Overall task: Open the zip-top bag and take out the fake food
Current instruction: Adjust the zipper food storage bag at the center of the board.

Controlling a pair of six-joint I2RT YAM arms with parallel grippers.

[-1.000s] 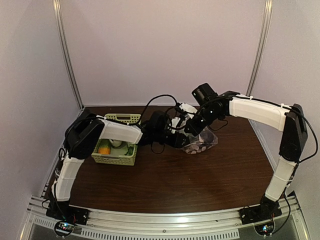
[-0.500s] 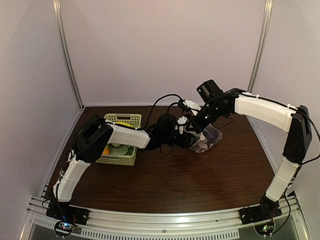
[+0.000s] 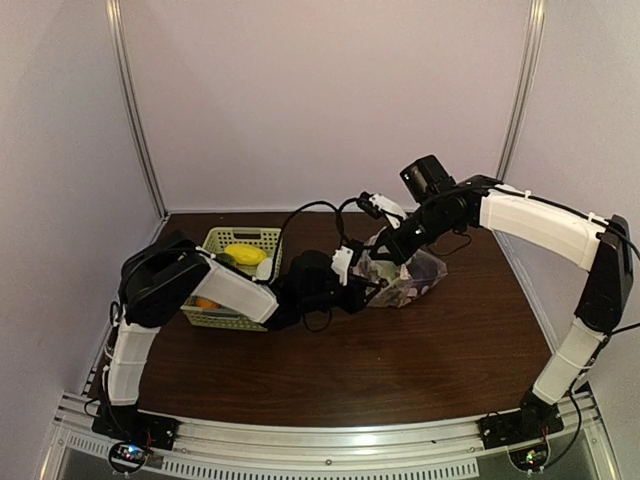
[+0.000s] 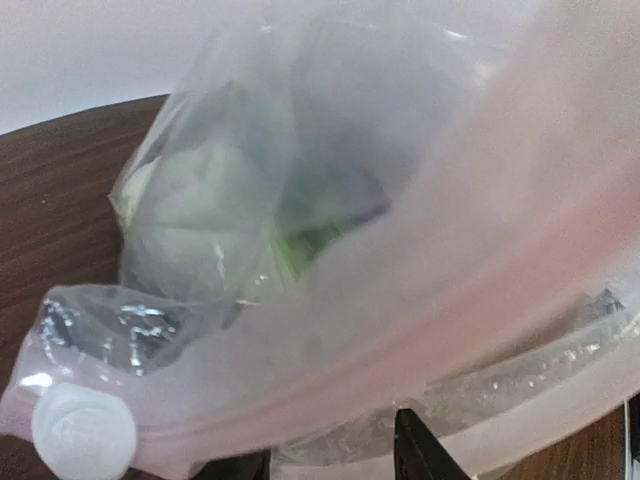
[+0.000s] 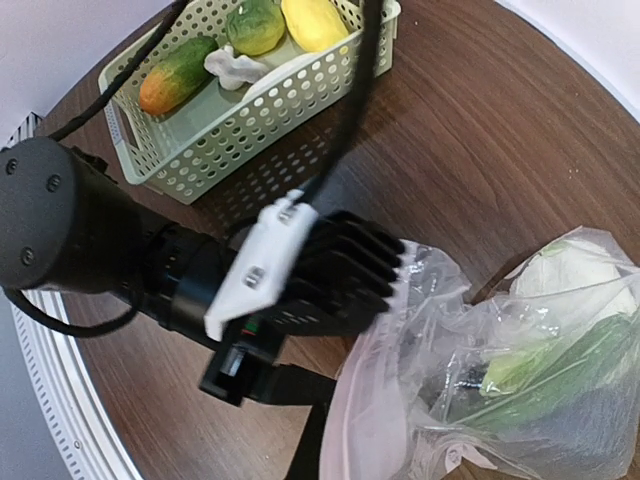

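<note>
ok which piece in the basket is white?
The small lumpy piece in the basket, between the long orange-and-green piece and the round green one; the yellow piece lies beyond. The larger smooth piece beside it is white too.

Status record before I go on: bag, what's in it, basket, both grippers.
bag: on table, right of basket; open or shut, cannot tell
in bag: whitish lump, green piece; rest hidden
in basket: yellow piece, green round piece, two white pieces, green-orange piece
left gripper: at zip strip; grip unclear
right gripper: at bag's top edge; grip unclear
</note>
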